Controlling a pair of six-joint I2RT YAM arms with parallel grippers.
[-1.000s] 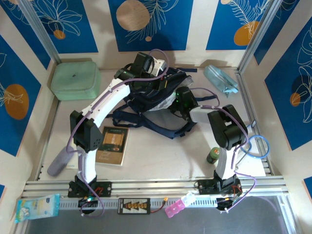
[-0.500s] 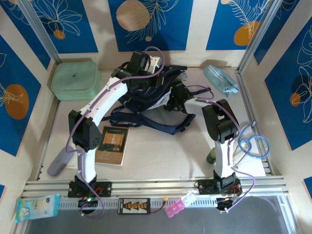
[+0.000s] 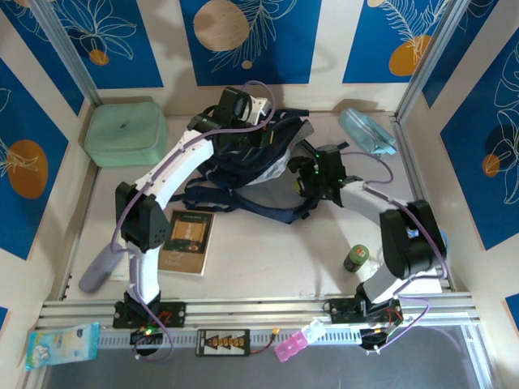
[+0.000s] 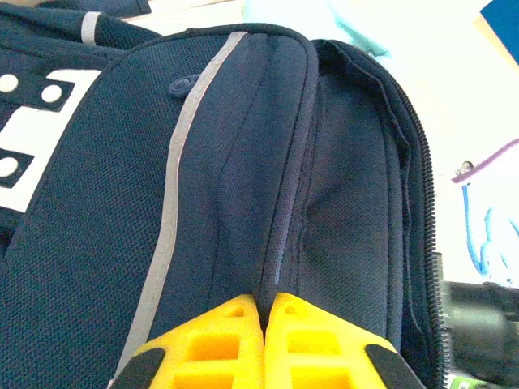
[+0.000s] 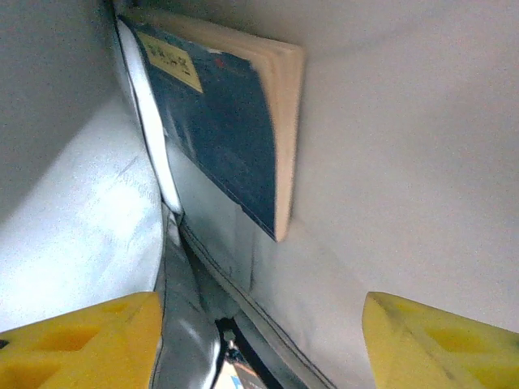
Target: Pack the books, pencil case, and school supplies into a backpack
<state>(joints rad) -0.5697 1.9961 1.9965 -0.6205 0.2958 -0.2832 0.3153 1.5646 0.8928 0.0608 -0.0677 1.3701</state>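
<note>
The navy backpack [image 3: 243, 166] lies at the back middle of the table, its mouth facing right. My left gripper [image 3: 261, 136] is shut on a fabric ridge of the backpack [image 4: 203, 162] beside the pale stripe, yellow fingers [image 4: 219, 340] pressed together. My right gripper [image 3: 304, 178] sits at the backpack's mouth, and my right gripper [image 5: 259, 340] stands open with nothing between its fingers. Ahead of it the navy book [image 5: 219, 138] with a yellow label leans against the grey lining. The tan-brown book [image 3: 186, 241] lies flat near the left arm. The pale-blue pencil case [image 3: 366, 131] rests at the back right.
A mint-green boxy case [image 3: 127, 132] stands at the back left. A small green bottle [image 3: 355, 258] is by the right arm's base, and a grey tube [image 3: 101, 269] lies at the front left. Dark straps [image 3: 268, 207] trail in front of the backpack.
The right arm's elbow has swung out to the right and its gripper has drawn back a little toward the backpack's mouth. The left gripper has kept its hold.
</note>
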